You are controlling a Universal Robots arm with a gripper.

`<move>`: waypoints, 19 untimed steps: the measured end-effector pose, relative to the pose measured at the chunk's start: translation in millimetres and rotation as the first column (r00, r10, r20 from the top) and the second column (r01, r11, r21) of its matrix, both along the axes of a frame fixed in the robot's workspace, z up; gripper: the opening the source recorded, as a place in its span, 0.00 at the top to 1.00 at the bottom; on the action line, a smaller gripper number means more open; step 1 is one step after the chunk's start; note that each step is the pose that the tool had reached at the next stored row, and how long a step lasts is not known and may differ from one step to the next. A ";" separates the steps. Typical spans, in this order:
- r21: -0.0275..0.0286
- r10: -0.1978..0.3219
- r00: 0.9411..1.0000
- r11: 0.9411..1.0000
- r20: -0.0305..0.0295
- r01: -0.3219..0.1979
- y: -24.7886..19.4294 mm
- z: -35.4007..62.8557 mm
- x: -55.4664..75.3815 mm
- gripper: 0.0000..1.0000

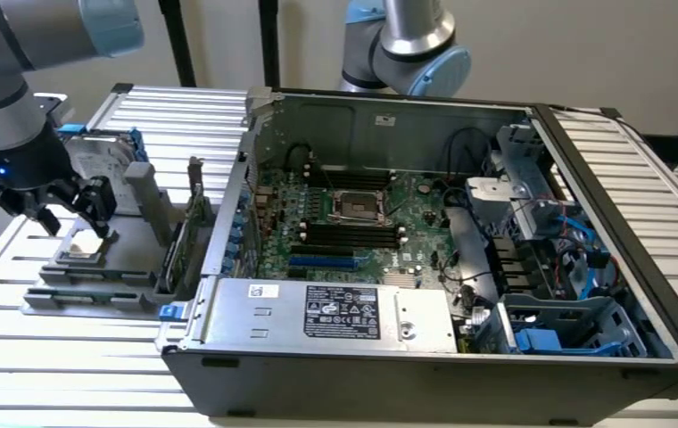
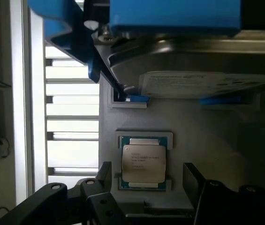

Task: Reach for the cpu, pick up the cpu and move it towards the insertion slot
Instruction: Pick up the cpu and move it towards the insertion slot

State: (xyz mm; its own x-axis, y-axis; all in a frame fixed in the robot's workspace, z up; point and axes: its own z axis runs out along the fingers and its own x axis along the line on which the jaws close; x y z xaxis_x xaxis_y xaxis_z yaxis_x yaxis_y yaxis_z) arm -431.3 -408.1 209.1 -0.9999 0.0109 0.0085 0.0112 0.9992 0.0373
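Note:
The cpu [image 2: 144,162], a small square chip with a silver-grey face, lies flat in a recess of the grey holder [image 1: 89,267] on the exterior view's left. My gripper [image 1: 75,227] hangs just above it, open, and the cpu [image 1: 83,246] shows between the finger tips. In the wrist view my gripper [image 2: 147,177] straddles the chip, one black finger [image 2: 105,174] on each side, not touching it. The insertion slot [image 1: 357,204], a square socket with a silvery frame and dark centre, sits on the motherboard inside the open computer case [image 1: 434,357].
A silver hard drive with a blue bracket [image 2: 188,61] stands in the holder just behind the cpu. Upright cards [image 1: 185,223] stand between the holder and the case wall. A second arm [image 1: 405,45] rises behind the case. The slatted table [image 1: 29,357] carries everything.

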 end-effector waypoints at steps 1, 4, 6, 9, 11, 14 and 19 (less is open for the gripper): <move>0.000 -0.002 1.000 1.000 -0.001 0.002 0.0 -1.7 -0.3 0.29; 0.000 -0.007 1.000 1.000 -0.002 0.007 0.0 -7.1 -0.7 0.29; 0.000 -0.012 1.000 1.000 -0.003 0.012 0.0 -10.6 -0.7 0.29; 0.000 -0.016 1.000 1.000 -0.008 0.016 0.1 -14.7 -0.7 0.29; 0.000 -0.016 1.000 1.000 -0.012 0.016 0.0 -16.3 -0.7 0.29; 0.000 -0.016 1.000 1.000 -0.015 0.016 0.0 -18.0 -0.7 0.29; -0.001 -0.016 1.000 1.000 -0.015 0.016 0.3 -19.0 -0.7 0.29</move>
